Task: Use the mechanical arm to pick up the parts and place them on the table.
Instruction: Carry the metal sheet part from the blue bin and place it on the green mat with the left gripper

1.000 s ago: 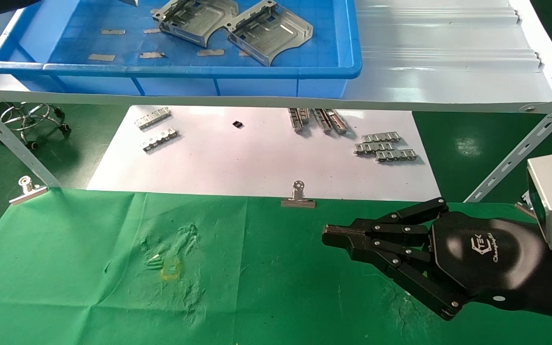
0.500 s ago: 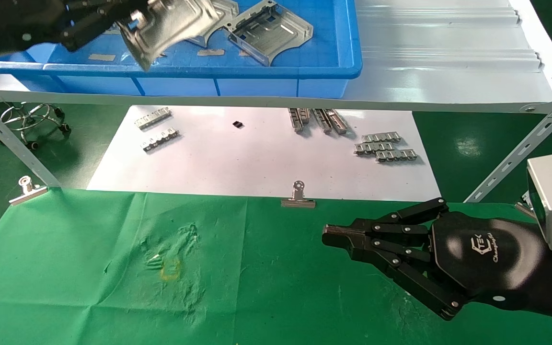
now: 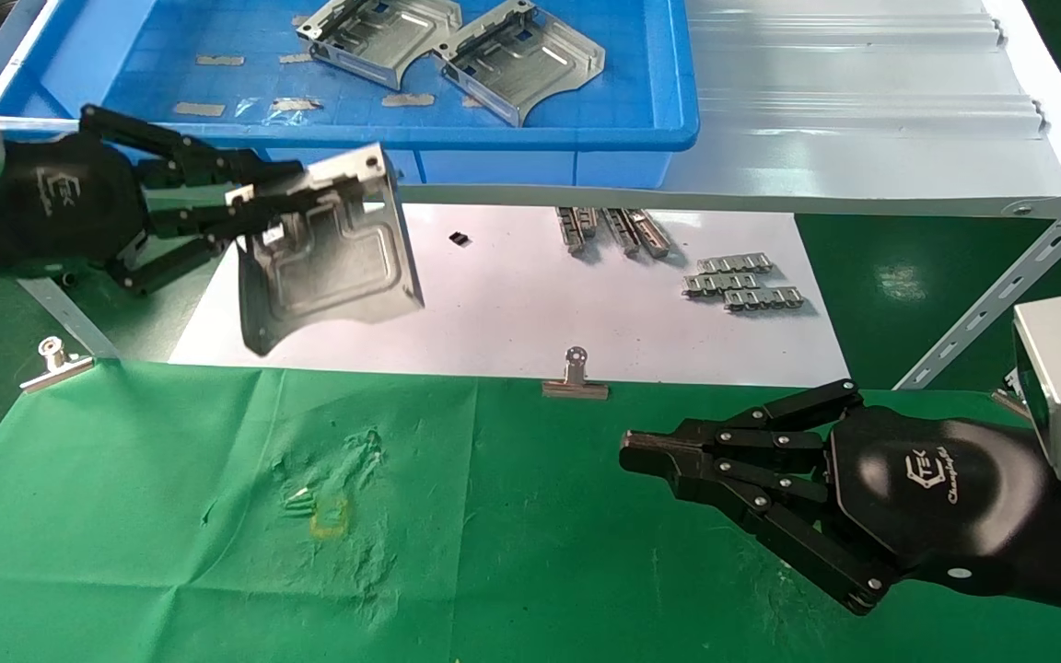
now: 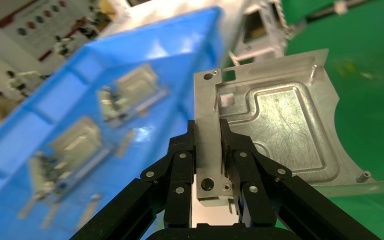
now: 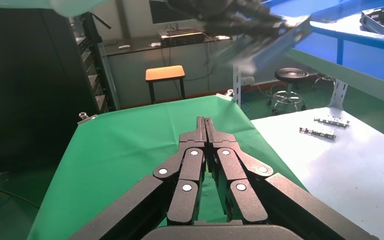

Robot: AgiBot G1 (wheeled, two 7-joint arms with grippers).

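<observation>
The left hand [image 3: 250,214] pinches a stiff, thin, slippery-looking metal plate [image 3: 328,249] by one edge; the right hand [image 3: 641,453] rests clenched, empty, over the desk [image 3: 530,552].

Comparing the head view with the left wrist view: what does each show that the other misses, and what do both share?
Head view only: the right gripper, jaws shut and empty, over the table; the white sheet with chain-like strips; a binder clip.
Left wrist view only: the jaws clamping the plate's edge, seen close up.
Both: the left gripper holding a part in the air, and the blue bin with two more parts.
</observation>
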